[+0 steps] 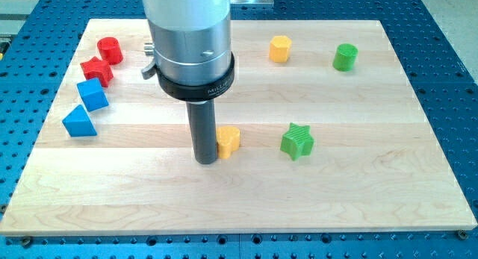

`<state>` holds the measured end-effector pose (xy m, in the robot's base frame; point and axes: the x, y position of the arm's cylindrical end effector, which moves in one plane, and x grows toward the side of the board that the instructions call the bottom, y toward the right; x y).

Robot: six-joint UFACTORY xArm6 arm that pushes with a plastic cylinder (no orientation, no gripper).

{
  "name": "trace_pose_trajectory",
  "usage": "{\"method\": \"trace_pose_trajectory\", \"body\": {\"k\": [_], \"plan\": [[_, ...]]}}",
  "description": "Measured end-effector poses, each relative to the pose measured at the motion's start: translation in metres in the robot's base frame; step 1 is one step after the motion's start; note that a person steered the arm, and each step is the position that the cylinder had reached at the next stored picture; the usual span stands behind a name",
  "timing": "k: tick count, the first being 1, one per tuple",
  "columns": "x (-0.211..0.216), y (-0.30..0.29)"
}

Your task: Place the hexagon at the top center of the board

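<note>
A yellow hexagon (pixel 279 48) stands near the view's top, right of centre. A second yellow block (pixel 229 140) lies mid-board; the rod hides its left side, so I cannot make out its shape. My tip (pixel 205 161) rests on the board right against that block's left side. The hexagon is far up and to the right of my tip. The wide metal arm body covers the board's top centre.
A green star (pixel 297 141) lies right of the mid-board yellow block. A green round block (pixel 345 57) is at the top right. At the left are a red cylinder (pixel 110 49), a red star (pixel 97 70), a blue cube (pixel 92 95) and a blue triangle (pixel 78 121).
</note>
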<state>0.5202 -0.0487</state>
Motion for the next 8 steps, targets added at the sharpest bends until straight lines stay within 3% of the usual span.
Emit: {"method": "trace_pose_trajectory", "body": {"k": [1,2,3,5,8], "plan": [[0.034,-0.006],[0.020,-0.046],[-0.059,-0.060],[-0.182,0.079],[-0.255,0.224]]}}
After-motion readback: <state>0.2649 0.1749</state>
